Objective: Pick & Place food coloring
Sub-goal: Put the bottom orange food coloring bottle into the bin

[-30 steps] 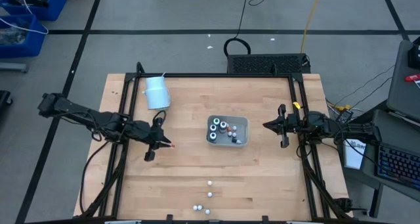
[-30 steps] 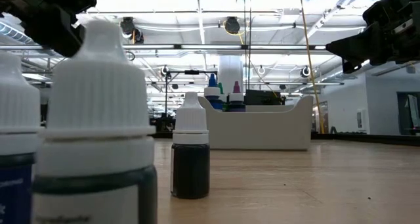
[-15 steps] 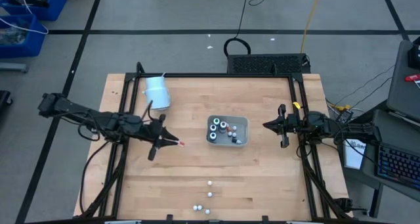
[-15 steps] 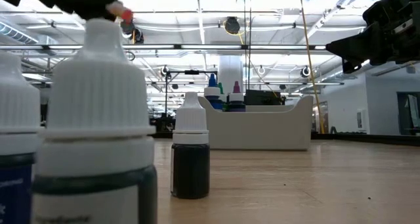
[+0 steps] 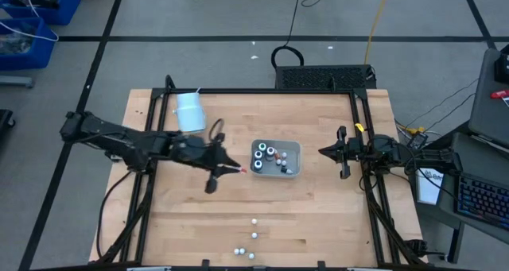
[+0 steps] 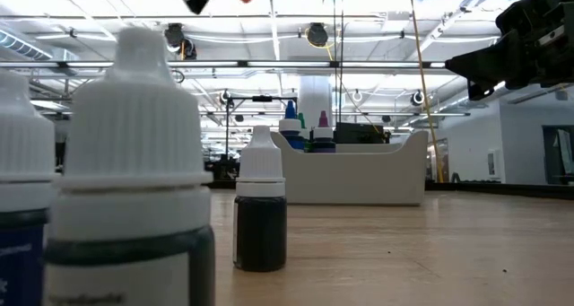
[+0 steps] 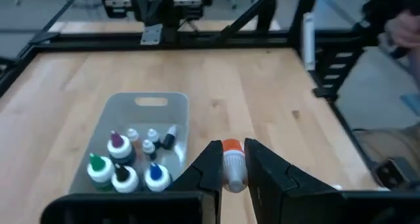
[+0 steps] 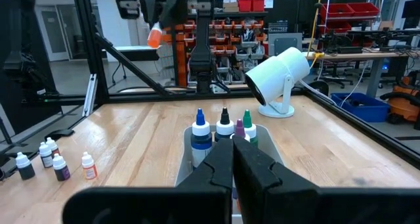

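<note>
The small white-capped food coloring bottle [image 7: 233, 166] sits pinched between the two fingers of my left gripper [image 5: 235, 168], lifted clear of the table [image 5: 318, 207] and just beside the left edge of the clear tray [image 5: 296, 148]. In my left wrist view the bottle's white cap points toward me, with the tray close ahead. Several more food coloring bottles [image 5: 270, 159] already stand inside that tray, with blue, green, purple and dark tips showing. A few loose small bottles [image 5: 253, 237] rest near the front edge of the table, well apart from the tray. A white lamp stands upright near the back left of the table. My right gripper [image 5: 324, 152] hangs to the right of the tray, fingers pressed together and carrying nothing.
</note>
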